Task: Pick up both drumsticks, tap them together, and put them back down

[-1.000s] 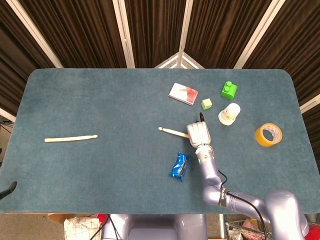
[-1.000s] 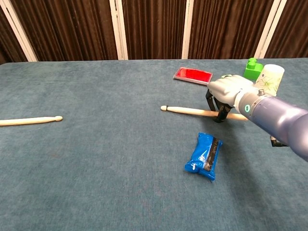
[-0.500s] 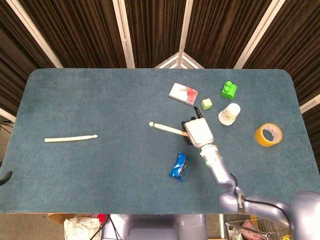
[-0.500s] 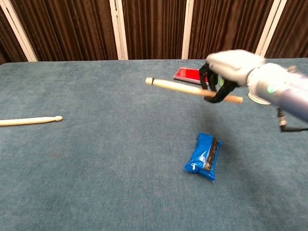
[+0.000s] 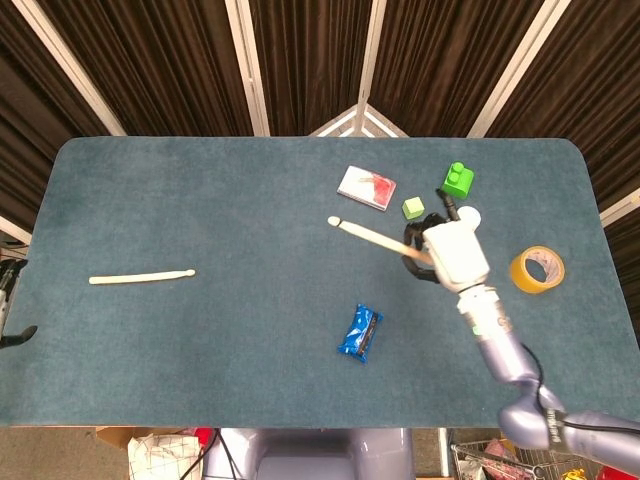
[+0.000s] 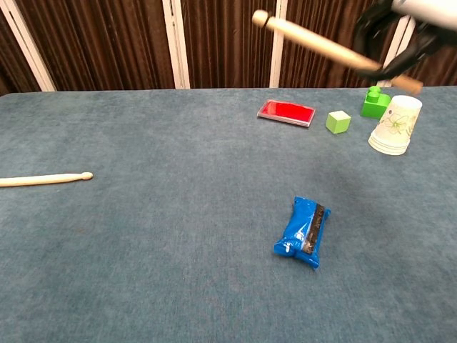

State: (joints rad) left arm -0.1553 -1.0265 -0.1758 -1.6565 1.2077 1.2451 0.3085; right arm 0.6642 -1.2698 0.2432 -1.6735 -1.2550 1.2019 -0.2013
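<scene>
Wooden drumstick (image 5: 370, 236) gripped aloft by right hand (image 5: 452, 252); other drumstick (image 5: 141, 276) on table.

Table (image 5: 200, 200) cloth matt, felt-like teal. Both drumsticks (image 5: 141, 276) (image 5: 375, 238) pale bare wood. Blue packet (image 6: 303, 232) glossy plastic. Right hand (image 5: 455, 252) smooth white plastic shell. Cup (image 6: 394, 125) printed paper.

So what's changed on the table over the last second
The right hand gripped the drumstick lying near the middle of the table and lifted it well clear of the surface, carrying it up and to the robot's right, tip pointing left. The other drumstick, blue packet, paper cup, green blocks and tape roll stayed put.
</scene>
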